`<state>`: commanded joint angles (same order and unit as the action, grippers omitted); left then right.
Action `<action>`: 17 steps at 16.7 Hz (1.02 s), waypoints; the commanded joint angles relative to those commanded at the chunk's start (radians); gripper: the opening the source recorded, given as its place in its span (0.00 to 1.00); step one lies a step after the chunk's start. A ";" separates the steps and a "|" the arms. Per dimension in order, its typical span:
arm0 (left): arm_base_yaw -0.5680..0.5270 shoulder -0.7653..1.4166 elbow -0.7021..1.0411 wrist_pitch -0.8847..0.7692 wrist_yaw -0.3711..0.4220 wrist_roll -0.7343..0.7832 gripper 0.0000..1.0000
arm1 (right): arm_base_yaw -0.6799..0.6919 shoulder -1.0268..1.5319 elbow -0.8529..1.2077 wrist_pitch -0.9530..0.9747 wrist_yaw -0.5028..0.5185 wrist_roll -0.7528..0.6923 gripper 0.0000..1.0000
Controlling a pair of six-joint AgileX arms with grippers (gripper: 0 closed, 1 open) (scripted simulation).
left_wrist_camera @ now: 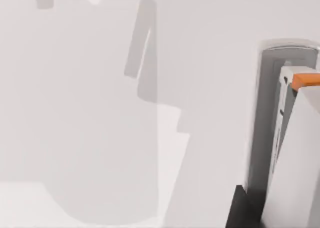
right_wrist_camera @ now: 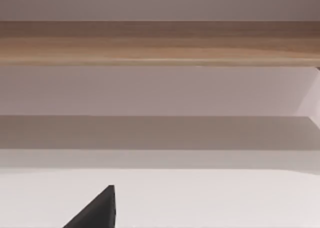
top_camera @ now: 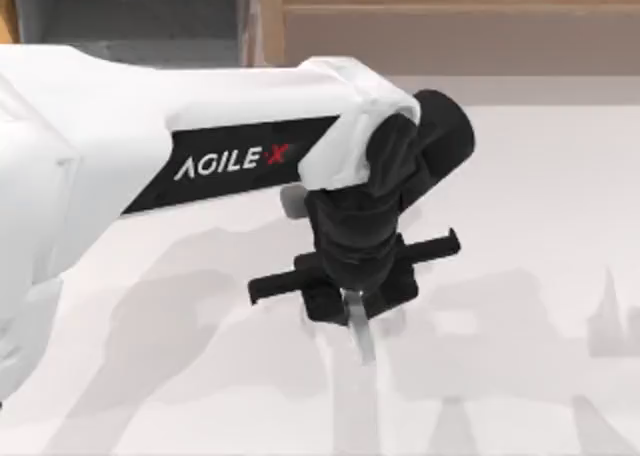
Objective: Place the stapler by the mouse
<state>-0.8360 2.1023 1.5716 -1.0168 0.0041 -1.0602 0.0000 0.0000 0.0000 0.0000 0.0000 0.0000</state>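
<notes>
White table (top_camera: 540,176) w/ grey shadows; wooden ledge (top_camera: 450,16) along its far edge.

**One brand mark on my left arm**

From the top view I read a single piece of lettering: "AGILE X", white capitals on a black slanted panel along the white link of my left arm (top_camera: 200,126). The final X looks partly red, though I can't be sure. I find no other text, number or sign in either wrist view.
</notes>
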 joint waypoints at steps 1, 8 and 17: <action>0.051 0.011 0.022 -0.009 0.001 0.056 0.00 | 0.000 0.000 0.000 0.000 0.000 0.000 1.00; 0.509 0.126 0.172 -0.109 0.002 0.638 0.00 | 0.000 0.000 0.000 0.000 0.000 0.000 1.00; 1.022 0.185 0.330 -0.179 0.012 1.279 0.00 | 0.000 0.000 0.000 0.000 0.000 0.000 1.00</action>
<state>0.1861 2.2873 1.9014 -1.1953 0.0166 0.2191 0.0000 0.0000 0.0000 0.0000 0.0000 0.0000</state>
